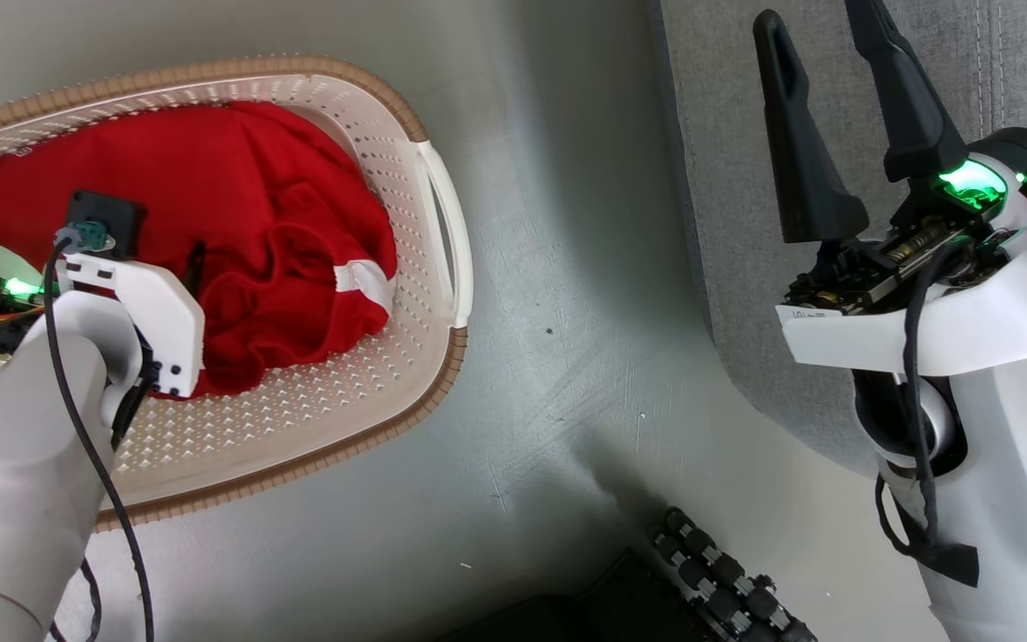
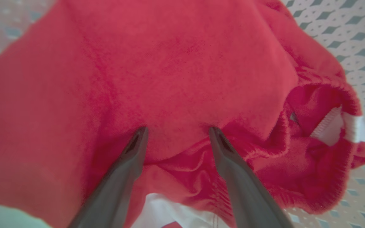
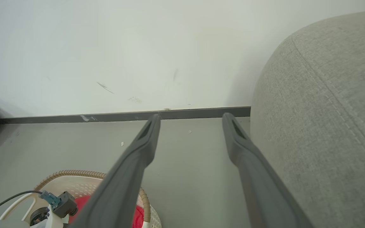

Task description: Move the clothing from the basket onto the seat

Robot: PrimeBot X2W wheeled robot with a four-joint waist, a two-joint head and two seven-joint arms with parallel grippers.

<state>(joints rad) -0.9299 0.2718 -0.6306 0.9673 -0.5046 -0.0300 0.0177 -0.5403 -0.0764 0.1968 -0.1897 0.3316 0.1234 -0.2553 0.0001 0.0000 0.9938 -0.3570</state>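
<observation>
No readable text; arm tag (image 1: 808, 314) maybe lettered.

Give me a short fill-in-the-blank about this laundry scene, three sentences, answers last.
1. The bright red thick-fabric clothing lies ____ the oval cream-white perforated plastic basket.
2. The left end effector, jaws ____, has its tips at that clothing.
3. The right end effector, beside the large grey fabric-upholstered seat, holds ____.
Answers: inside; open; nothing.

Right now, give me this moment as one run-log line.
stage: reach | left pincer: open, tips at clothing in basket | right pincer: open, empty, beside seat
</observation>
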